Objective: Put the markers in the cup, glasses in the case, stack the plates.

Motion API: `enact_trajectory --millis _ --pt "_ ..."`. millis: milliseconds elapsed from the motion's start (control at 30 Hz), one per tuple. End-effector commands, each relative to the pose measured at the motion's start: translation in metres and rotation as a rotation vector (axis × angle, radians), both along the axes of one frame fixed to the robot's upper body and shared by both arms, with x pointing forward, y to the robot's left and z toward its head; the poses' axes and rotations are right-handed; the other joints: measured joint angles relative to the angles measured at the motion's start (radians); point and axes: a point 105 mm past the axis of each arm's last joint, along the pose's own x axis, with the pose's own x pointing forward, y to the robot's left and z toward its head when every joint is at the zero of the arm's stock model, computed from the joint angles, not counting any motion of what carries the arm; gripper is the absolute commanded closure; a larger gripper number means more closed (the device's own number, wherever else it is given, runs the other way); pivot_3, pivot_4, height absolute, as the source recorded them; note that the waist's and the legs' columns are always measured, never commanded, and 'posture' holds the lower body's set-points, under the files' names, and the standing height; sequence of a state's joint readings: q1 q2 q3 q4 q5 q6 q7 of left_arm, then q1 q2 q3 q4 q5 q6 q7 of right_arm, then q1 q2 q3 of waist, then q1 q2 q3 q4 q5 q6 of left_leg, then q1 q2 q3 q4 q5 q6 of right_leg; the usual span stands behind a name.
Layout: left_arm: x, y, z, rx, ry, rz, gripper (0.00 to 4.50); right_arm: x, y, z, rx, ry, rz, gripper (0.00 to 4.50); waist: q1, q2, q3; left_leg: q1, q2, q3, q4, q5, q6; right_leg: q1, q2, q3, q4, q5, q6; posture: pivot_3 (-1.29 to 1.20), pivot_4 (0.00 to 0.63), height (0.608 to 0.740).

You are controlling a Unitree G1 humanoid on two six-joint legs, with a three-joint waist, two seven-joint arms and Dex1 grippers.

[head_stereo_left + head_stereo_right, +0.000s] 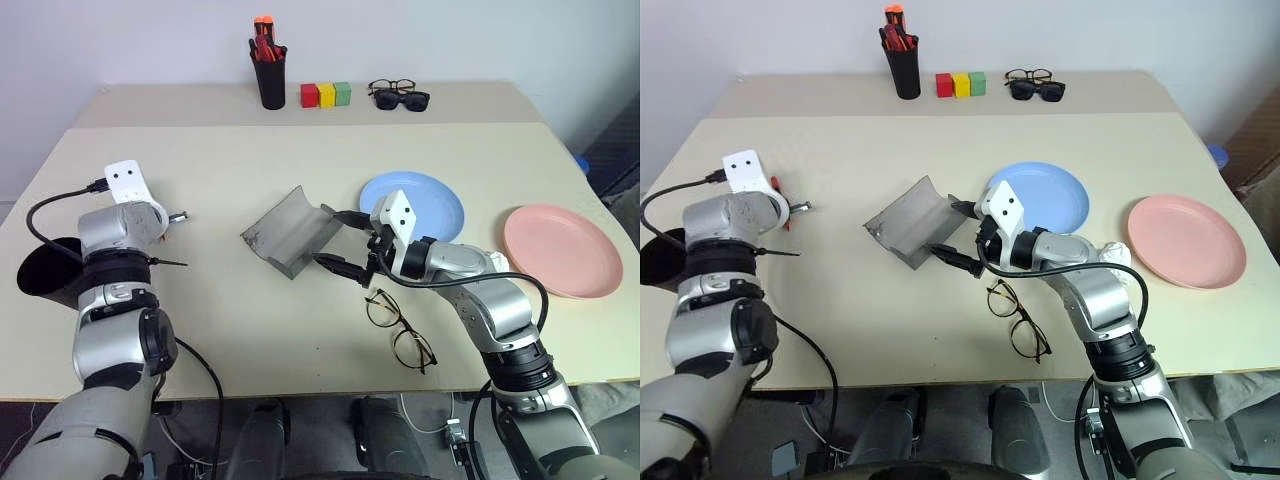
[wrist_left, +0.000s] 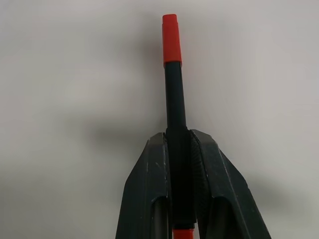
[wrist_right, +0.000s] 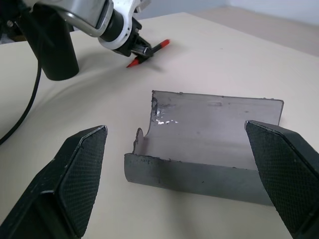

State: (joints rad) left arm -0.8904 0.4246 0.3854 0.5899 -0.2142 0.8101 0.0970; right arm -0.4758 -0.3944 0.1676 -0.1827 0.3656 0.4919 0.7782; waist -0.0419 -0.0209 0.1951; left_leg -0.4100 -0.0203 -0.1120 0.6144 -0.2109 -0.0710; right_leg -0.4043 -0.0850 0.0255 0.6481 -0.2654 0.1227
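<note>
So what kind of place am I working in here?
Probably a lab or office test bench: a plain beige table against a bare wall, set with staged props like coloured blocks, a pen holder and plastic plates.

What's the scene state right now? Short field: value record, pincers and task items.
left pincer: shut on the slim red marker with a black middle, at table level
right pincer: open, jaws either side of the open grey hard-shell case, not gripping
wide black tapered cup: near table's left edge, beside the left arm
round wire-rimmed clear glasses: flat on table, outside the case
light blue round plate: apart from the salmon pink round plate, unstacked
</note>
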Motion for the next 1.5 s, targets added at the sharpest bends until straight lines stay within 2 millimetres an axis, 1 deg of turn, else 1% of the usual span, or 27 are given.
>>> enact_trajectory --millis 33,67,100,133,167,200,267,300,400,467,500,600,667,767,867,967,1033,1067,1100,1167,1267,1300,1367,1400,1433,1467,1500 --pt "0.005 -0.03 0.074 0.013 -0.391 -0.169 4.47 0.0 0.003 0.015 0.019 -0.061 0.017 0.0 0.002 0.0 0.0 0.0 0.0 0.0 0.0 0.0 0.0 0.0 0.0 0.0 0.0 0.0 0.0 0.0 0.15 0.74" --pt "0.0 -0.038 0.091 0.032 -0.499 -0.214 4.47 0.0 0.003 0.015 0.018 -0.062 0.017 0.0 0.003 0.0 0.0 -0.001 0.0 0.0 0.0 0.0 -0.001 0.0 -0.001 0.0 0.0 0.0 0.0 0.0 0.15 0.74" --pt "-0.013 -0.043 0.115 0.086 -0.634 -0.245 4.47 0.001 0.002 0.015 0.018 -0.063 0.015 0.0 0.003 0.0 0.0 -0.001 0.0 0.0 0.0 0.0 -0.001 0.0 -0.001 0.0 0.0 0.0 0.0 0.0 0.15 0.74" --pt "-0.023 -0.047 0.13 0.124 -0.72 -0.263 4.47 0.001 0.002 0.015 0.017 -0.064 0.014 0.0 0.0 0.0 0.0 -0.001 0.0 0.0 0.0 0.0 -0.001 -0.001 -0.001 0.0 -0.001 0.0 0.0 0.0 0.15 0.74" --pt "-0.042 -0.043 0.151 0.231 -0.821 -0.226 4.47 0.001 0.0 0.016 0.016 -0.066 0.01 0.0 -0.002 0.0 0.0 -0.001 0.0 0.001 0.0 0.0 -0.001 -0.001 -0.002 0.0 -0.001 0.0 0.0 0.0 0.15 0.74" --pt "-0.061 -0.039 0.166 0.312 -0.897 -0.183 4.47 0.001 -0.001 0.017 0.017 -0.067 0.007 0.0 -0.003 0.0 0.0 -0.001 0.0 0.001 0.0 0.001 -0.001 -0.002 -0.001 0.001 -0.001 0.0 0.0 0.0 0.15 0.74" --pt "-0.087 -0.031 0.178 0.389 -0.966 -0.11 4.47 0.001 -0.003 0.018 0.02 -0.069 0.002 0.0 -0.003 0.0 0.0 -0.001 0.0 0.002 -0.002 0.001 -0.001 -0.003 -0.001 0.002 -0.001 0.0 0.0 0.0 0.15 0.74" --pt "-0.098 -0.026 0.179 0.405 -0.975 -0.076 4.47 0.002 -0.004 0.019 0.027 -0.068 0.0 0.0 -0.002 0.001 0.0 0.0 0.0 0.002 -0.002 0.001 -0.001 -0.002 -0.001 0.002 0.0 0.0 -0.001 0.0 0.15 0.74" --pt "-0.132 -0.005 0.17 0.481 -0.945 0.029 4.47 -0.002 -0.002 0.037 0.125 -0.029 0.043 0.0 -0.003 0.001 0.0 0.001 0.0 0.003 -0.001 0.0 -0.001 -0.001 -0.001 0.002 0.0 0.0 -0.001 0.0 0.15 0.74" --pt "-0.154 0.006 0.151 0.559 -0.884 0.062 4.47 -0.011 0.002 0.051 0.177 -0.014 0.117 0.0 -0.004 0.001 0.0 0.001 0.0 0.003 0.0 0.0 0.0 0.0 -0.001 0.002 0.0 0.0 -0.001 0.0 0.15 0.74" --pt "-0.162 0.011 0.143 0.553 -0.864 0.076 4.47 -0.015 0.004 0.055 0.184 -0.012 0.155 0.0 -0.002 0.001 0.0 0.001 0.0 0.003 0.0 0.0 0.0 0.0 -0.001 0.002 0.0 0.0 -0.001 0.0 0.15 0.74" --pt "-0.18 0.022 0.123 0.55 -0.809 0.12 4.47 -0.025 0.009 0.057 0.159 -0.018 0.237 0.0 0.008 0.0 -0.001 0.001 0.0 0.002 0.0 0.0 0.0 0.0 -0.001 0.001 0.0 0.0 -0.001 0.0 0.15 0.74" --pt "-0.188 0.028 0.109 0.554 -0.76 0.143 4.47 -0.028 0.013 0.056 0.136 -0.031 0.266 0.0 0.012 0.0 -0.001 0.001 0.0 0.001 0.0 0.0 0.0 0.002 -0.001 0.0 -0.001 0.0 -0.001 0.0 0.15 0.74" --pt "-0.193 0.031 0.096 0.528 -0.726 0.159 4.47 -0.025 0.015 0.055 0.133 -0.033 0.268 0.0 0.022 0.0 -0.001 0.001 0.0 0.002 0.001 0.0 0.001 0.002 -0.001 0.0 -0.002 0.0 -0.001 0.0 0.15 0.74" --pt "-0.197 0.031 0.075 0.508 -0.673 0.175 4.47 -0.022 0.017 0.054 0.129 -0.037 0.268 0.0 0.025 0.0 -0.001 0.001 0.0 0.002 0.0 0.0 0.001 0.002 -0.001 0.0 -0.003 0.0 -0.001 0.0 0.15 0.74" --pt "-0.2 0.032 0.064 0.496 -0.649 0.187 4.47 -0.021 0.017 0.054 0.127 -0.042 0.267 0.0 0.026 0.0 -0.001 0.001 0.0 0.002 0.0 -0.001 0.001 0.002 -0.001 0.0 -0.003 0.0 -0.001 0.0 0.15 0.74" --pt "-0.2 0.031 0.061 0.491 -0.647 0.187 3.51 -0.021 0.017 0.054 0.126 -0.044 0.265 0.0 0.026 0.0 -0.001 0.001 0.0 0.002 0.0 -0.001 0.001 0.002 -0.001 0.0 -0.003 -0.001 -0.002 0.0 0.15 0.74" --pt "-0.2 0.032 0.061 0.493 -0.647 0.192 3.15 -0.021 0.017 0.055 0.126 -0.046 0.264 0.0 0.026 0.0 -0.001 0.001 0.0 0.002 0.0 -0.001 0.001 0.002 -0.001 0.0 -0.003 -0.001 -0.002 0.0 0.15 0.74" --pt "-0.199 0.032 0.061 0.493 -0.649 0.194 2.69 -0.021 0.016 0.055 0.126 -0.047 0.263 0.0 0.026 0.0 -0.001 0.001 0.0 0.002 0.0 -0.001 0.001 0.002 -0.001 0.0 -0.003 -0.001 -0.001 0.0 0.15 0.74" --pt "-0.198 0.031 0.064 0.476 -0.674 0.197 1.67 -0.02 0.016 0.055 0.124 -0.05 0.257 0.0 0.026 0.0 -0.001 0.001 0.0 0.002 0.0 -0.001 0.001 0.002 -0.001 0.0 -0.003 -0.001 -0.002 0.0 0.15 0.74" --pt "-0.192 0.024 0.076 0.463 -0.724 0.162 1.67 -0.019 0.013 0.055 0.12 -0.054 0.243 0.0 0.026 0.0 -0.001 0.001 0.0 0.002 0.0 -0.001 0.001 0.002 -0.001 0.0 -0.003 -0.001 -0.002 0.0 0.15 0.74" --pt "-0.188 0.018 0.085 0.449 -0.756 0.123 1.67 -0.019 0.012 0.055 0.117 -0.055 0.234 0.0 0.026 0.0 -0.001 0.001 0.0 0.002 0.0 -0.001 0.001 0.002 -0.001 0.0 -0.003 -0.001 -0.002 0.0 0.15 0.74" --pt "-0.175 -0.003 0.101 0.407 -0.811 -0.009 1.67 -0.017 0.008 0.055 0.11 -0.056 0.215 0.0 0.027 0.0 -0.001 0.001 0.0 0.002 0.0 -0.001 0.001 0.002 -0.001 0.0 -0.003 -0.001 -0.001 0.0 0.15 0.74" --pt "-0.164 -0.025 0.106 0.387 -0.812 -0.152 1.67 -0.016 0.004 0.054 0.102 -0.057 0.201 0.0 0.028 0.0 -0.001 0.001 0.0 0.002 0.0 -0.001 0.001 0.002 -0.001 0.0 -0.003 -0.001 -0.001 0.0 0.15 0.74" --pt "-0.155 -0.048 0.108 0.37 -0.798 -0.304 1.39 -0.015 0.0 0.053 0.092 -0.059 0.185 0.0 0.03 0.0 -0.001 0.001 0.0 0.002 0.0 -0.001 0.001 0.002 -0.001 0.0 -0.003 -0.001 -0.001 0.0 0.15 0.74" --pt "-0.148 -0.073 0.107 0.337 -0.767 -0.458 1.11 -0.013 -0.005 0.052 0.081 -0.061 0.166 0.0 0.031 0.0 -0.001 0.0 0.0 0.002 0.0 -0.001 0.001 0.002 -0.001 0.0 -0.003 -0.001 -0.001 0.0 0.15 0.74" --pt "-0.143 -0.093 0.102 0.296 -0.727 -0.588 0.79 -0.012 -0.009 0.05 0.068 -0.063 0.147 0.0 0.031 0.0 -0.001 0.0 0.0 0.002 0.001 -0.001 0.001 0.002 -0.001 0.0 -0.003 -0.001 -0.001 0.0 0.15 0.74"
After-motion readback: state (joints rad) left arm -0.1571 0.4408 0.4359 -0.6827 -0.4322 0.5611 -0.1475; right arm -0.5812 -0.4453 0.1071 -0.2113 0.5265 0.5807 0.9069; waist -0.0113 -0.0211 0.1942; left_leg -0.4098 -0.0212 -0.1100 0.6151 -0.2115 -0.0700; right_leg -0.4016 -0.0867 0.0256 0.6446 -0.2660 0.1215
